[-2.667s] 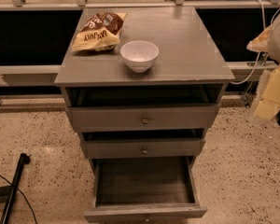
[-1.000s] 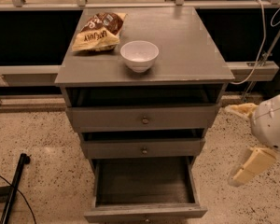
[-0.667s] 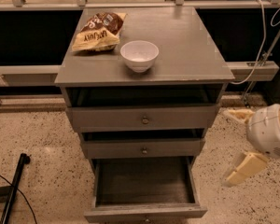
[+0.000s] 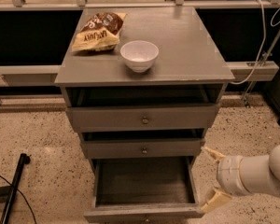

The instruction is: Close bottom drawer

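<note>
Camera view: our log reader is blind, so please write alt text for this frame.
A grey wooden bottom drawer, the lowest of three in a grey cabinet, stands pulled far out and empty. The robot's cream two-finger gripper is open at the drawer's right side, near its front corner. A white bowl and a yellow snack bag sit on the cabinet top.

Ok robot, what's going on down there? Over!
Gripper low, right of bottom drawer, jaws open, empty. Drawer pulled out, nothing inside. Nothing seen blocking it.
</note>
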Tool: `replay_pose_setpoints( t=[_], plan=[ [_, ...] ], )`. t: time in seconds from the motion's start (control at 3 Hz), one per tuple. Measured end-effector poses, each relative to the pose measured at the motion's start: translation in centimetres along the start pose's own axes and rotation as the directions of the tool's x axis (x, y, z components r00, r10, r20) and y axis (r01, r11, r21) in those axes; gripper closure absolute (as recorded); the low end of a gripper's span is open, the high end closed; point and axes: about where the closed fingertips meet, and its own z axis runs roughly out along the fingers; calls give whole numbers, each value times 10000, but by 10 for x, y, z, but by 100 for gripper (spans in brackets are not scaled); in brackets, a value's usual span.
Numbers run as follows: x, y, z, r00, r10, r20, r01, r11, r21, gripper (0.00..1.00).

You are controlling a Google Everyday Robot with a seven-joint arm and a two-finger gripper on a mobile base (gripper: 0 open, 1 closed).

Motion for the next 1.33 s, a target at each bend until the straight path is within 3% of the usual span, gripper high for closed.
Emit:
replay_pose_setpoints(
  t=[0.33,0.67,1.0,1.33],
  plan=[
    [-2,-13,-5,10000,27,-62,-24,9991,422,0],
    [-29,-15,23,9921,-627,1086,656,9976,-237,0],
    [-47,-6,68,9461,-691,3163,770,9970,-123,0],
    [-21,1,114,9112,-680,4064,521,9974,500,0]
  ],
)
